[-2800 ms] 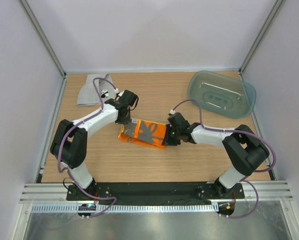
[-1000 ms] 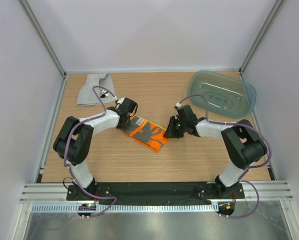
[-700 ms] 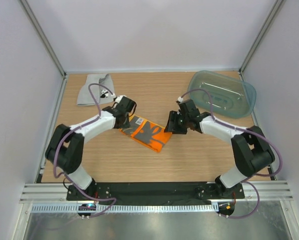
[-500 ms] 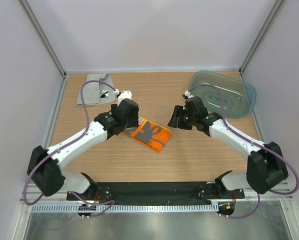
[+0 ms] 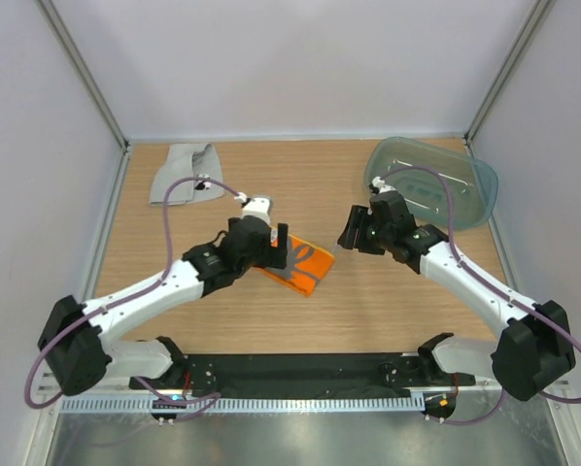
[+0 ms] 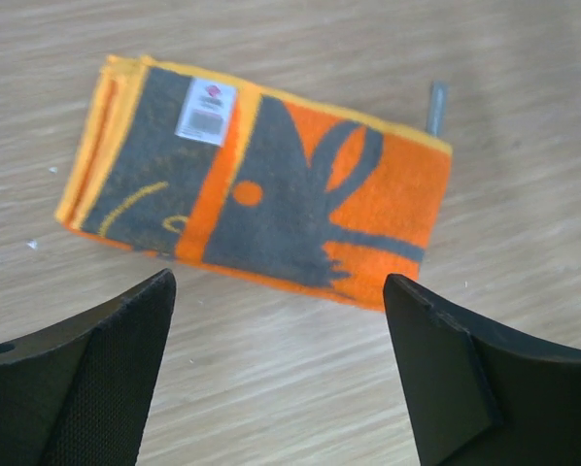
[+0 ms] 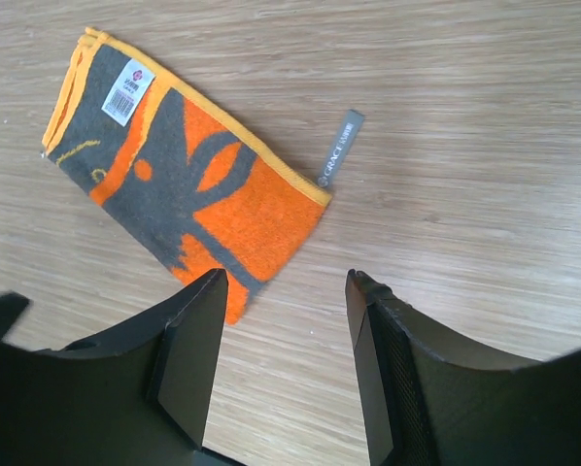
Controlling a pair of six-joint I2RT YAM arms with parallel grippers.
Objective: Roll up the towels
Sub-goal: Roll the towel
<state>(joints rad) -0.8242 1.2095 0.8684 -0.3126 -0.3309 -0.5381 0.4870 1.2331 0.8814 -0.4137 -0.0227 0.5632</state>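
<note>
Left arm pose: base at 7 o'clock of the table (image 5: 368,301); the arm reaches low and long toward centre, wrist angled down.
Right arm pose: base at 5 o'clock; the elbow is opened out and the forearm runs toward 11 o'clock, ending right of centre.
Left gripper (image 6: 278,291): fingers spread wide, nothing between them. In the top view it sits over the 9 o'clock end of the orange towel (image 5: 305,265). Its own camera shows both fingers clear of the cloth.
Right gripper (image 7: 286,282): fingers parted, holding nothing, bare wood between them. It stands just beside the orange towel, at the towel's 2 o'clock in the top view.
Orange towel, place: near table centre, between the two grippers, long axis running roughly 10 to 4 o'clock.
Orange towel, state: folded flat into a narrow strip and not rolled, with stacked edges showing at one short end (dark grey pattern facing up).
White label (image 6: 206,110): lies on the towel near the stacked end.
Grey loop tag (image 7: 341,146): sticks out from the opposite end and lies on the wood.
Grey towel (image 5: 182,173): far corner at 10 o'clock, loosely folded, well apart from both arms.
Tub (image 5: 436,184): translucent blue-green, far corner at 2 o'clock, beyond the right gripper.
</note>
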